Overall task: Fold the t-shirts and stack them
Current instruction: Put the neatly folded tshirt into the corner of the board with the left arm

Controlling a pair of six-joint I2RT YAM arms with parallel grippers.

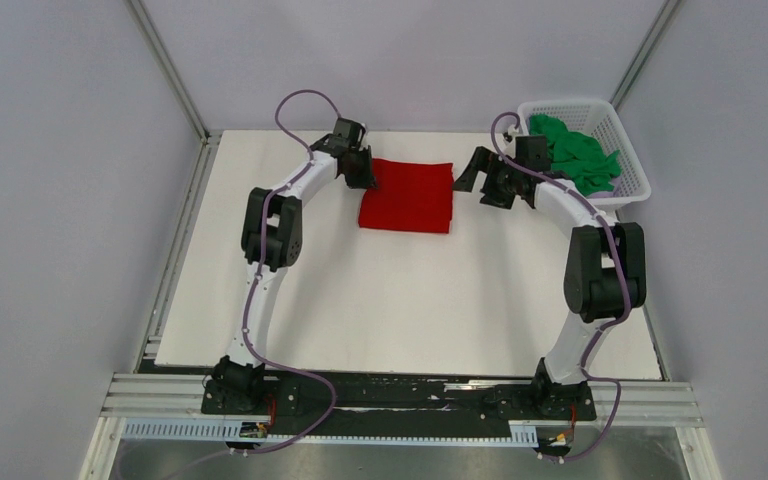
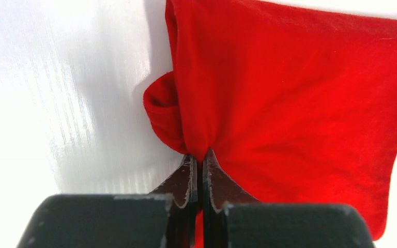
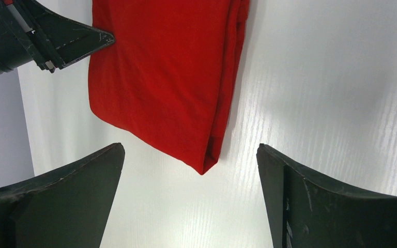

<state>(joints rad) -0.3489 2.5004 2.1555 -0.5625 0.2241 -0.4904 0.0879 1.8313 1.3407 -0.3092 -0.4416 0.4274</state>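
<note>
The red t-shirt (image 1: pixel 407 195) lies folded into a rectangle at the back middle of the table. My left gripper (image 1: pixel 358 172) is shut on its left edge; in the left wrist view the jaws pinch a bunched fold of the red t-shirt (image 2: pixel 289 103) at my left gripper (image 2: pixel 200 155). My right gripper (image 1: pixel 475 172) is open and empty just right of the shirt; in the right wrist view my right gripper (image 3: pixel 190 155) has its jaws wide apart near the corner of the red t-shirt (image 3: pixel 170 77). The green t-shirt (image 1: pixel 575 155) lies crumpled in the basket.
A white lattice basket (image 1: pixel 632 190) stands at the back right corner, behind the right arm. The white table (image 1: pixel 400 300) has its edges along metal frame rails, with grey walls on both sides.
</note>
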